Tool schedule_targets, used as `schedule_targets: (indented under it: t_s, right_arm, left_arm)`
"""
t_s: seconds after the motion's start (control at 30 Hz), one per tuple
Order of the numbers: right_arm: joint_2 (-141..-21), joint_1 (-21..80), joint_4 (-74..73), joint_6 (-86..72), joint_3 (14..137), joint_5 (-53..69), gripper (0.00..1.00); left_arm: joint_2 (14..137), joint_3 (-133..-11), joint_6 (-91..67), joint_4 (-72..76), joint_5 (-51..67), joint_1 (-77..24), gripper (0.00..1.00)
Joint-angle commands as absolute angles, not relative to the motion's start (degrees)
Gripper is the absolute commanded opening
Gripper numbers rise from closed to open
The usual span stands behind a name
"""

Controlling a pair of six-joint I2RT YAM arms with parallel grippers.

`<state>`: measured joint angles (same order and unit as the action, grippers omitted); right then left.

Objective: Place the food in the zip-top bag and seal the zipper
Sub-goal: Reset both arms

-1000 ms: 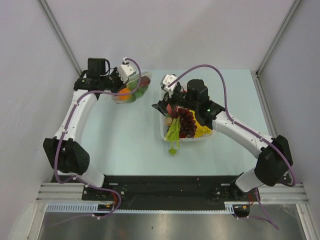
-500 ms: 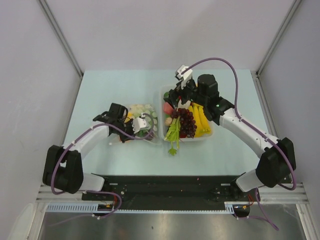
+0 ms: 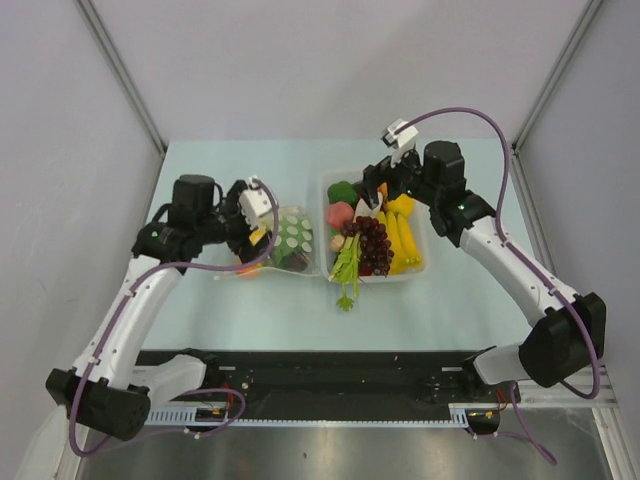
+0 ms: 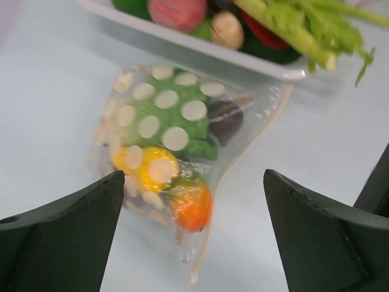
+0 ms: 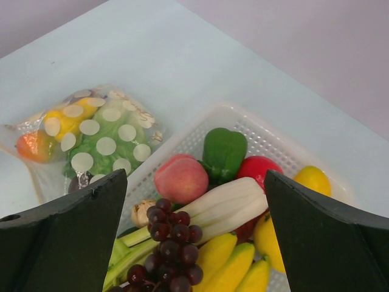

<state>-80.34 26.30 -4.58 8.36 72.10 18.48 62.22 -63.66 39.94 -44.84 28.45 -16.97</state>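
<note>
Your zip-top bag [image 4: 194, 110] lies flat on the bench [image 4: 55, 91], just beside the white tray [image 4: 182, 42] on its left. Through the dotted plastic you can see a green lettuce piece [image 4: 203, 139], a yellow fruit [image 4: 143, 170], an orange piece [image 4: 193, 208] and something dark purple [image 4: 225, 118]. The tray holds purple grapes [image 5: 170, 243], bananas [image 5: 225, 261], a pink peach [image 5: 180, 178], a green pepper [image 5: 223, 152], a red fruit [image 5: 261, 170], a lemon [image 5: 313, 179] and a pale stalk [image 5: 228, 207]. Your left tool [image 4: 194, 175] hangs over the bag, fingers wide apart, gripping nothing. Your right tool [image 5: 196, 173], equally spread and empty, hangs over the tray.
</note>
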Motion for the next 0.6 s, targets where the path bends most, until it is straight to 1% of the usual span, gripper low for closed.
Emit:
schedule_targets:
  t_s: [0.0, 0.03, 0.13, 0.2, 0.3, 0.4, 0.57]
  right_arm:
    - [-77.1, 23.6, -4.5, 6.9, 72.8, 18.6, 1.00]
    - [-76.8, 23.0, -4.7, 6.3, 72.8, 18.6, 1.00]
    - [-76.8, 19.2, -6.4, 3.0, 72.9, 19.6, 1.00]
    - [-77.4, 15.2, -7.8, 0.7, 73.7, 21.2, 1.00]
    - [-78.5, 9.8, -10.5, -2.8, 73.7, 23.1, 1.00]
    - [-79.8, 5.4, -12.4, -5.1, 73.7, 24.9, 1.00]
    - [-80.4, 1.8, -11.9, -5.5, 73.7, 26.7, 1.00]
  left_arm:
    - [64.3, -75.7, 26.6, -47.5, 25.8, -17.1, 1.00]
    - [68.9, -81.2, 24.5, -48.9, 25.2, -16.9, 1.00]
    - [77.0, -89.2, 16.5, -52.2, 22.6, -15.6, 1.00]
    - [79.6, -91.0, 13.9, -52.6, 22.1, -14.9, 1.00]
    - [81.0, -89.0, 10.0, -47.3, 22.4, -13.2, 1.00]
    - [83.9, -87.5, 7.1, -45.2, 22.1, -12.6, 1.00]
    - [86.0, -87.3, 5.2, -41.9, 23.5, -10.4, 1.00]
